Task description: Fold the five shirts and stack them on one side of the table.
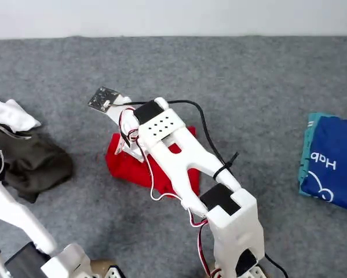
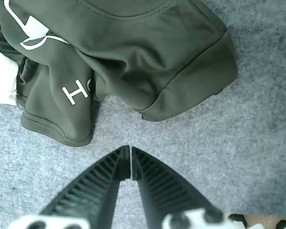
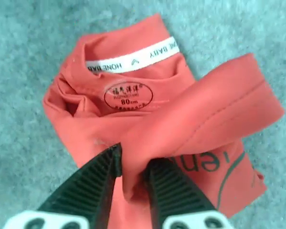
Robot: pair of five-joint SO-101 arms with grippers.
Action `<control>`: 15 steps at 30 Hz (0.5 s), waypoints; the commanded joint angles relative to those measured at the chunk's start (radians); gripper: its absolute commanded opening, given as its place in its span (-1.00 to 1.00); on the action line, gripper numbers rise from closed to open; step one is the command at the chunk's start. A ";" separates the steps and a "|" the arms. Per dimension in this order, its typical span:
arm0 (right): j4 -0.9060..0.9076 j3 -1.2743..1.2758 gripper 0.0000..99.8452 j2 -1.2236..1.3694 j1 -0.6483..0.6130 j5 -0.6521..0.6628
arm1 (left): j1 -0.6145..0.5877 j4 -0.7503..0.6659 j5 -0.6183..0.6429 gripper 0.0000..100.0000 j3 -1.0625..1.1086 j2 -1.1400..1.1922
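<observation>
A red shirt (image 1: 125,166) lies crumpled in the middle of the grey table, its collar label facing up (image 3: 133,59). My right gripper (image 3: 133,164) is down on it, shut on a fold of the red cloth that runs between the two black fingers (image 3: 102,179). At the table's left lies a bunched olive shirt (image 1: 37,165) (image 2: 133,57), with a white shirt (image 1: 11,113) (image 2: 2,78) at its far side. My left gripper (image 2: 131,160) hovers just short of the olive shirt, shut, with nothing in it. A blue shirt (image 1: 335,162) lies folded at the right edge.
Under the blue shirt a teal garment (image 1: 305,153) shows along its left side. The right arm (image 1: 185,156) and its cable stretch over the table's middle. Bare grey carpet (image 1: 248,87) lies between the red shirt and the blue stack.
</observation>
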 commanded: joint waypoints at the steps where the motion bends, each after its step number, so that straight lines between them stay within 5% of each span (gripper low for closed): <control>1: -0.024 -0.011 -0.80 -0.012 -0.022 -0.006 | 0.006 -0.011 0.011 -0.97 -0.036 -0.046; 5: 0.001 -0.029 -0.62 -0.025 -0.041 -0.008 | 0.006 -0.014 0.011 -0.97 -0.035 -0.041; 15: 0.361 -0.256 -0.98 -0.030 0.104 0.147 | 0.006 -0.012 0.011 -0.97 -0.010 -0.048</control>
